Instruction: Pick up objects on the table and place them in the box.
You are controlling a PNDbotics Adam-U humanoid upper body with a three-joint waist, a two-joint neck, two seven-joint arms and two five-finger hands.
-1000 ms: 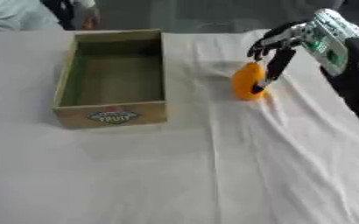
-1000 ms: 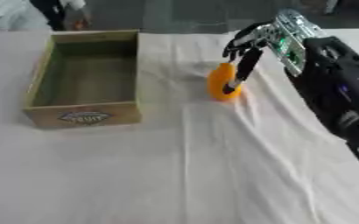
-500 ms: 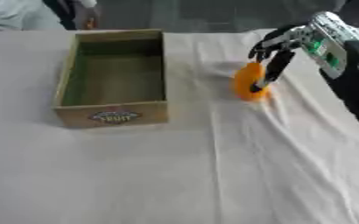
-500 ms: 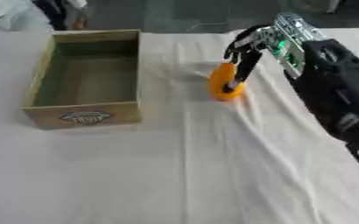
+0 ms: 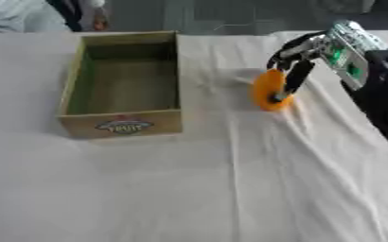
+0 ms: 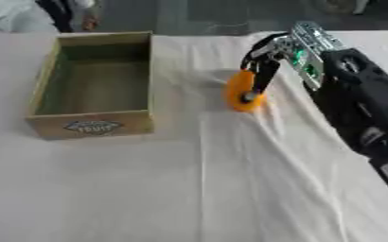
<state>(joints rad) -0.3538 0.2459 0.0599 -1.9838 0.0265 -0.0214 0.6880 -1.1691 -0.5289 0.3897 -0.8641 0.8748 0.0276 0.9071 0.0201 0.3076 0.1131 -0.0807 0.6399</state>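
Note:
A round orange object (image 5: 262, 92) stands on the white cloth to the right of the box. My right hand (image 5: 315, 48) comes in from the upper right and hangs over it. Its dark fingers (image 5: 295, 78) curl down over the object's top and right face, touching it. The object still rests on the cloth. An open wooden box (image 5: 123, 124) with a fruit label on its front wall stands at the left, with nothing visible inside. My left hand shows in neither view.
The white tablecloth (image 5: 230, 189) has folds running down from the orange object toward the lower right. My dark right forearm (image 6: 359, 104) fills the right side. A person in pale clothing (image 5: 15, 16) is at the far left edge.

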